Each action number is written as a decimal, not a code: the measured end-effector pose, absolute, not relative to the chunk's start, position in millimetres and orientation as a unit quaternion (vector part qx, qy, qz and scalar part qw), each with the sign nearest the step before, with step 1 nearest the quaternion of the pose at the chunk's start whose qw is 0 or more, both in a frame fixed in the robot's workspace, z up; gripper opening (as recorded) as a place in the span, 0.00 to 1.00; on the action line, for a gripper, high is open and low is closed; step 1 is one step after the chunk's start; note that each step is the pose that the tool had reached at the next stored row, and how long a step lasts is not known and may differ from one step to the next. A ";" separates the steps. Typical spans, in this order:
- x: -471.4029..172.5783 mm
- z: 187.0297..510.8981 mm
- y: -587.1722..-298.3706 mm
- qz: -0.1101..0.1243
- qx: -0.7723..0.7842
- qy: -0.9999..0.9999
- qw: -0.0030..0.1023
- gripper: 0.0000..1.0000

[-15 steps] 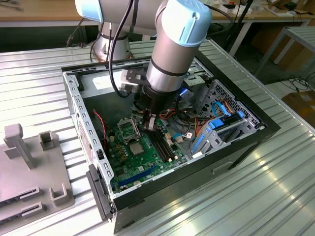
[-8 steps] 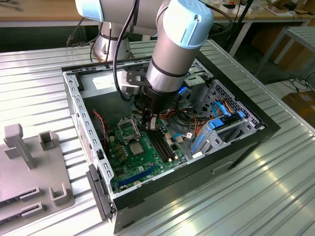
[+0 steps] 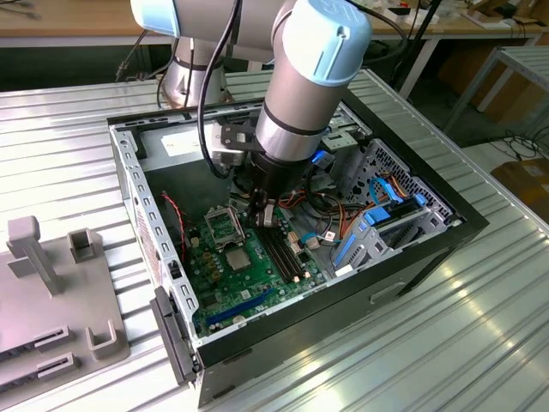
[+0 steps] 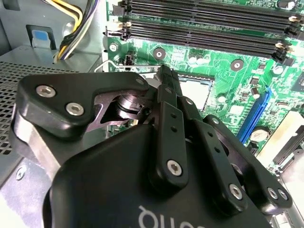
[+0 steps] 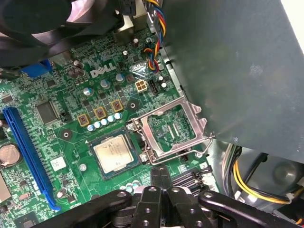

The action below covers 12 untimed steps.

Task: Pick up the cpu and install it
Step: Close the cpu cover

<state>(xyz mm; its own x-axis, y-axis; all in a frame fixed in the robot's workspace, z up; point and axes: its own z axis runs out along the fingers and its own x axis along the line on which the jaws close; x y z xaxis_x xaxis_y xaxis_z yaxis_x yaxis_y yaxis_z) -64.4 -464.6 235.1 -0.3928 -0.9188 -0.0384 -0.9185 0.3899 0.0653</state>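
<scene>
The arm reaches down into the open computer case (image 3: 446, 225), which lies on its side on the ribbed metal tabletop (image 3: 480, 343). Its gripper (image 3: 263, 216) hangs just above the green motherboard (image 3: 225, 283), fingertips pointing down near the long black memory slots (image 3: 283, 253).

In the first wrist view the cpu (image 5: 114, 152) is plain to see: a small square chip with a silver-grey face, lying flat in its socket on the board. Right beside it, at about 2 o'clock from the chip, the metal load frame (image 5: 171, 130) is swung open, its dark centre showing green board through the window. A blue expansion slot (image 5: 26, 156) runs along the board well off at the chip's 9 o'clock. The gripper (image 5: 160, 176) sits close to the chip at roughly its 5 o'clock, and the jaws are pressed together with nothing between them.

In the second wrist view the black fingers (image 4: 167, 95) meet at their tips above the board, with the pale face of the cpu (image 4: 194, 91) peeking out just beyond them at 3 o'clock. In the exterior view, the cpu (image 3: 238, 257) lies at about 7 o'clock from the gripper, and grey fixture blocks (image 3: 51, 292) stand on the tabletop at that view's left, well apart from the case.
</scene>
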 end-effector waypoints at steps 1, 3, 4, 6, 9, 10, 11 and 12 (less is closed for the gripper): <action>-64.4 235.1 -464.6 -0.038 0.551 -0.834 0.002 0.11; -64.4 235.1 -464.6 -0.037 0.551 -0.834 0.002 0.11; -64.6 235.1 -464.6 -0.037 0.551 -0.834 0.002 0.11; -64.6 235.1 -463.3 -0.037 0.551 -0.834 0.002 0.11; -63.2 235.0 -462.4 -0.046 0.552 -0.833 -0.004 0.11; -62.9 235.1 -461.9 -0.049 0.552 -0.832 -0.006 0.11; -62.7 235.1 -461.4 -0.052 0.552 -0.832 -0.008 0.11; -62.4 235.1 -460.6 -0.055 0.553 -0.832 -0.010 0.11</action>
